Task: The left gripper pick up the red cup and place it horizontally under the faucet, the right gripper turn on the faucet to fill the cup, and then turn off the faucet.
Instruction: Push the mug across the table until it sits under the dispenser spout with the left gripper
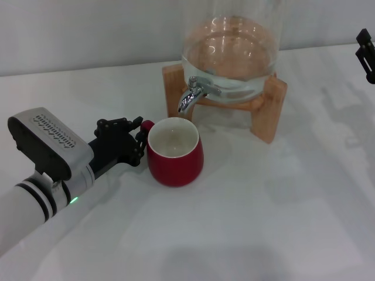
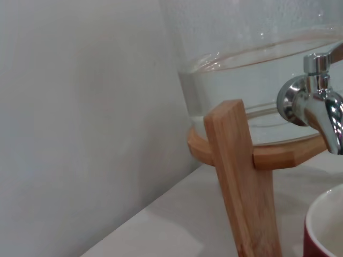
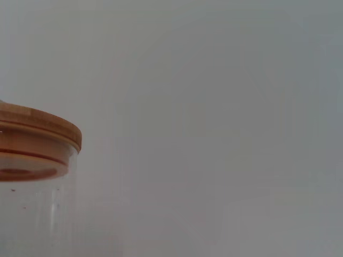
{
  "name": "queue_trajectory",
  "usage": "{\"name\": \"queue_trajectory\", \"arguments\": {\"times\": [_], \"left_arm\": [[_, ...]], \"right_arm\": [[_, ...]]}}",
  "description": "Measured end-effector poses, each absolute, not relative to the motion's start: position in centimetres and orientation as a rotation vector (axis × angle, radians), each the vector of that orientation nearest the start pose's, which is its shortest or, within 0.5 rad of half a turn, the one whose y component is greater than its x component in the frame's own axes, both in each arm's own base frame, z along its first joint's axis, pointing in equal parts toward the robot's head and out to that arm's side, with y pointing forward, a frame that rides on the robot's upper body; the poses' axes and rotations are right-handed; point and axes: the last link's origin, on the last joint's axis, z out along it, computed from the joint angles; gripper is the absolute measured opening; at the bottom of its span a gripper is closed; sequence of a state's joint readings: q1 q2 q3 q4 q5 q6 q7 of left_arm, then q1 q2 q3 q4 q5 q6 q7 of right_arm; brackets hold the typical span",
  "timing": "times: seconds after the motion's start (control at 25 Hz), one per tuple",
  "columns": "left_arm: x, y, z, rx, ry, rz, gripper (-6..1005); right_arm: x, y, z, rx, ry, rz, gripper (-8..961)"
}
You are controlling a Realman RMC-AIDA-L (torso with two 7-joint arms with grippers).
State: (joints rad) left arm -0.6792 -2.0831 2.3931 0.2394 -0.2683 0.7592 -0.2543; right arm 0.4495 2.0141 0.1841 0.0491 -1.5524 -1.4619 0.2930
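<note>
The red cup [image 1: 174,153] stands upright on the white table, its white inside showing, just in front of and below the chrome faucet [image 1: 193,93] of the glass jar [image 1: 229,50]. My left gripper [image 1: 140,139] reaches in from the left and is shut on the cup's red handle [image 1: 146,124]. The left wrist view shows the faucet [image 2: 316,104] close by and the cup's rim [image 2: 324,227] low in the corner. Only the tip of my right gripper [image 1: 366,55] shows at the far right edge, well away from the faucet.
The jar holds water and rests on a wooden stand [image 1: 269,108] whose legs flank the faucet. A wooden leg [image 2: 241,182] is close to the left wrist camera. The right wrist view shows the jar's wooden lid [image 3: 37,142] and a plain wall.
</note>
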Motion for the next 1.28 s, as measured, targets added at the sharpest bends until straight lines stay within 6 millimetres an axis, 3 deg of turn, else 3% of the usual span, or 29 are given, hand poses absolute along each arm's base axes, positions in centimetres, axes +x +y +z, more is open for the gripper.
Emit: {"name": "queue_trajectory", "arguments": {"times": [0.92,1.28], "left_arm": [[-25.1,36.3,-11.6,-2.341,-0.265,-0.401,259],[-25.2,36.4,-11.3,-2.315,-0.299,-0.413,470]], "right_arm": [[33.8,32.0,5.0,-1.446,0.406,0.871,658],[33.8,31.9,5.0,-1.446,0.408,0.869,659]]}}
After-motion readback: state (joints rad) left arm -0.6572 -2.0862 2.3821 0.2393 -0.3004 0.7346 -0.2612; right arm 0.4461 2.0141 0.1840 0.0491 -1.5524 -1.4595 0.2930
